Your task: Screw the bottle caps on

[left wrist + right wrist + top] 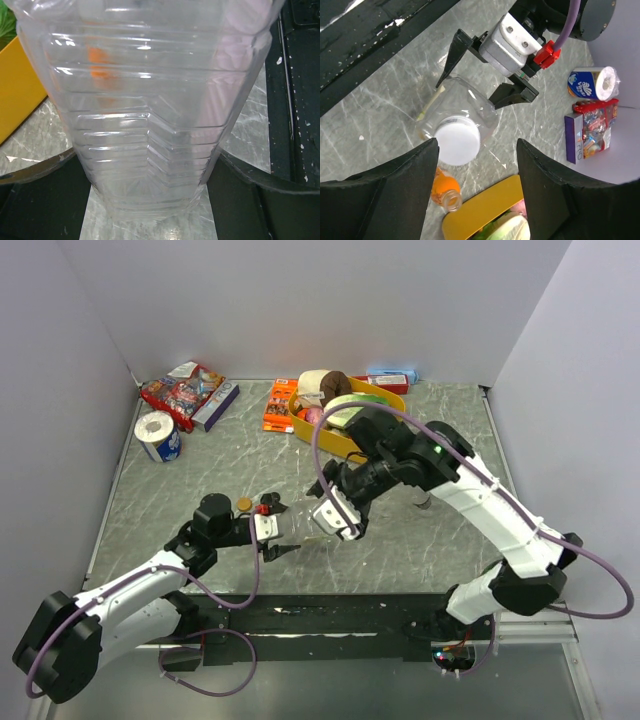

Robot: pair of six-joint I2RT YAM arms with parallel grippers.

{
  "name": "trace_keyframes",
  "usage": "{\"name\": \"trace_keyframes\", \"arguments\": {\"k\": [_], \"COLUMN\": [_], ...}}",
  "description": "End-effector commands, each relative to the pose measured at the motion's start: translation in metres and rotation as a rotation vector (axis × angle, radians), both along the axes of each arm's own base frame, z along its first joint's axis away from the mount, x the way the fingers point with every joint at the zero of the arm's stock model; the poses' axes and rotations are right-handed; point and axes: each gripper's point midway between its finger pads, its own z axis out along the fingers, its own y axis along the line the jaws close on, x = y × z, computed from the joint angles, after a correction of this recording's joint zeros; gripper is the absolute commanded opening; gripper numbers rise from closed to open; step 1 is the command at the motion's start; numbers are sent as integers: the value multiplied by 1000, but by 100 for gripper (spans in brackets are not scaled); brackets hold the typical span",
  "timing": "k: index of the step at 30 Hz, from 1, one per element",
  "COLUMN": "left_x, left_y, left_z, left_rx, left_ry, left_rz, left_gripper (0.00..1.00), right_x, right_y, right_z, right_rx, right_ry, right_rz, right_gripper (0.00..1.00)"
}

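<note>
Right wrist view gives me what I need: the round white plastic screw cap (456, 140) sits on the mouth of the clear ribbed plastic bottle (470, 107). The cap faces almost straight up the camera's line, so the bottle's long axis runs roughly along the reach of my right jaws, cap end toward them. The cap lies off-centre in their gap, close against the finger on the picture's left and well clear of the other.

I read the right jaws as parted wider than the cap and gripping nothing; whether the near finger touches the cap I cannot tell. The left jaws are clamped across the bottle's body, one black finger on each side. The left wrist view is filled with the ribbed wall between them, with the grey marbled table (35, 150) showing beneath. Whether the bottle's base rests on the table I cannot tell.

My judgement: the right arm is the one for the cap, and it wants a small sideways shift to centre before closing and turning.

Nearby, a small bottle of orange drink (444, 190) shows an open mouth, and an orange-gold cap (244, 504) lies on the table just beside the left arm.
</note>
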Motion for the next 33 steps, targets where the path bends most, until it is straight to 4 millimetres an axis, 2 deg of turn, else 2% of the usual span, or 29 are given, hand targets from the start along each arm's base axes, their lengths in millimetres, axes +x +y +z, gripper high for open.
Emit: {"name": "trace_keyframes", "arguments": {"k": [1, 10, 14, 19, 33], "left_x": [3, 7, 8, 7, 8], "left_y": [-8, -7, -5, -4, -7], "left_z": [27, 23, 16, 11, 19], "left_rx": [-49, -48, -31, -20, -21], "left_ry": [-87, -78, -68, -66, -97], "left_rz": [-45, -18, -10, -16, -39], "left_gripper": [1, 1, 1, 1, 1], "right_x": [-23, -27, -31, -36, -29], "right_y": [-27, -33, -41, -53, -45], "right_z": [-20, -20, -18, -25, -38], "right_rx": [-161, -160, -148, -181, -224], "right_ry": [104, 100, 90, 94, 116], "right_rz": [26, 19, 4, -7, -3], "right_gripper": [70, 70, 70, 70, 67]}}
